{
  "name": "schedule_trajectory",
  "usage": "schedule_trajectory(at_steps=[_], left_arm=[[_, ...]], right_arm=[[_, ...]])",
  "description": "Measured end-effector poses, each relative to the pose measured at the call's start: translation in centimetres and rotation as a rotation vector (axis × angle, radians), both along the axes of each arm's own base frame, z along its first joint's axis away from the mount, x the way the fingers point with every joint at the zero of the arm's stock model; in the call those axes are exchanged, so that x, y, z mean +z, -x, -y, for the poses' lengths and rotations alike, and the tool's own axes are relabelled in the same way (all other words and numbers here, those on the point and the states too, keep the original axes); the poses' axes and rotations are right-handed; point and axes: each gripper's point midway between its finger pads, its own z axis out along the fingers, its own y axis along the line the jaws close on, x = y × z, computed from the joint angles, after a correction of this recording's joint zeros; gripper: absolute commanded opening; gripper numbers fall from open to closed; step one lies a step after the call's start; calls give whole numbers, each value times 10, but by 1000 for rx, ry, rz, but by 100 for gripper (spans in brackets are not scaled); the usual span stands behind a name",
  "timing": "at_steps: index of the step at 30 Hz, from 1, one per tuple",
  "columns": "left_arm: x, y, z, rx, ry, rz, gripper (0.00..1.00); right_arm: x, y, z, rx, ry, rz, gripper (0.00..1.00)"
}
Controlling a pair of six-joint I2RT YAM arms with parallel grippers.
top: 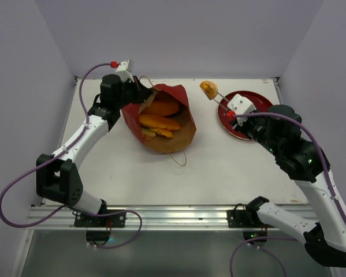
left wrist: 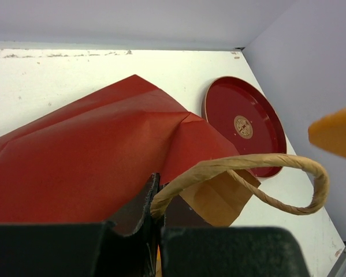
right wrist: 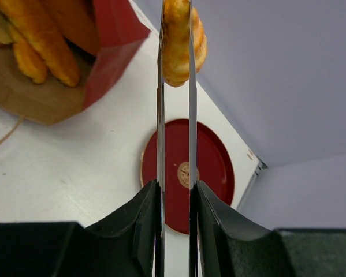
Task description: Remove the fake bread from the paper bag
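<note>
The red paper bag [top: 174, 96] lies on its side mid-table, mouth toward the arms, brown inside showing. Several golden fake bread pieces [top: 159, 122] lie in it, and they also show in the right wrist view [right wrist: 40, 40]. My left gripper [top: 139, 92] is shut on the bag's rim [left wrist: 92, 161] where a twisted handle [left wrist: 265, 164] starts, its jaws [left wrist: 155, 202] pinched together. My right gripper [top: 230, 111] squeezes thin metal tongs [right wrist: 161, 115]. The tong tips pinch one fake bread piece [top: 208, 89] [right wrist: 181, 46] in the air, right of the bag and behind the plate.
A round dark-red plate [top: 262, 103] [right wrist: 210, 167] [left wrist: 242, 124] sits on the table at the right, partly under my right gripper. The bag's other handle [top: 178, 157] loops onto the table near its mouth. Walls close in the back and both sides.
</note>
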Motion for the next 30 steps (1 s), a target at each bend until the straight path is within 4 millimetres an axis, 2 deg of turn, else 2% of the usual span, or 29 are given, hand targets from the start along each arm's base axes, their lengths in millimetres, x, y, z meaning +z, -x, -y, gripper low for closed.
schedule_trajectory(at_steps=[3,6,9,10,13,15,17,20,25,30], left_arm=[[-1,1,-1,-3,-12,1,0],[0,5,-2,-9,-28,3,0],[2,9,-4,-15,-47,11,0],[3,11,-4,-15,-51,11,0],[3,13,-6,-17,-62,19,0],[1,15,-7,-20,-68,19,0],[-1,17,-7,-23,-69,16,0],[-4,19,-6,-29,-68,15,0],[-4,20,-5,-39,-62,25,0],[-4,21,-4,-42,-62,27,0]], right_arm=[[-8,-25,19,-122,52,11,0],[-31,-56,44,-243,118,-8,0],[-67,-88,71,-349,200,-65,0],[-85,-101,82,-383,234,-97,0],[-129,-123,108,-450,316,-175,0],[-150,-135,124,-478,358,-211,0],[-163,-148,136,-502,391,-222,0],[-173,-166,145,-517,428,-208,0],[-185,-192,147,-510,479,-166,0],[-214,-211,148,-502,523,-185,2]])
